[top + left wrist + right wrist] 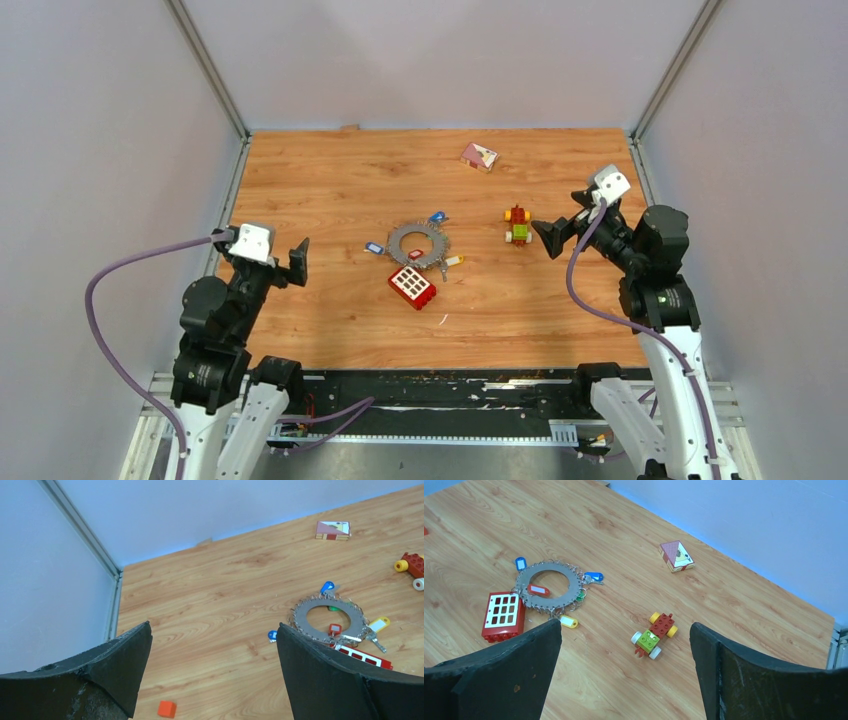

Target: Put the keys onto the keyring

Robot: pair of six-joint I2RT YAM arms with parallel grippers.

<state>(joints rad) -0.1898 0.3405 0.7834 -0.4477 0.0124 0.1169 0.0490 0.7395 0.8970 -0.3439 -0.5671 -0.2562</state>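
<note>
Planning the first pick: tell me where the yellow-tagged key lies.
In the top view the yellow-tagged key lies near the middle of the table, just outside the near-right rim of the keyring, right of and beyond the red brick.

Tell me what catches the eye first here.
A grey ring lies in the middle of the wooden table, with small colour-tagged keys scattered round its rim. A red brick sits just beside its near edge, and a little block car stands further right.
</note>
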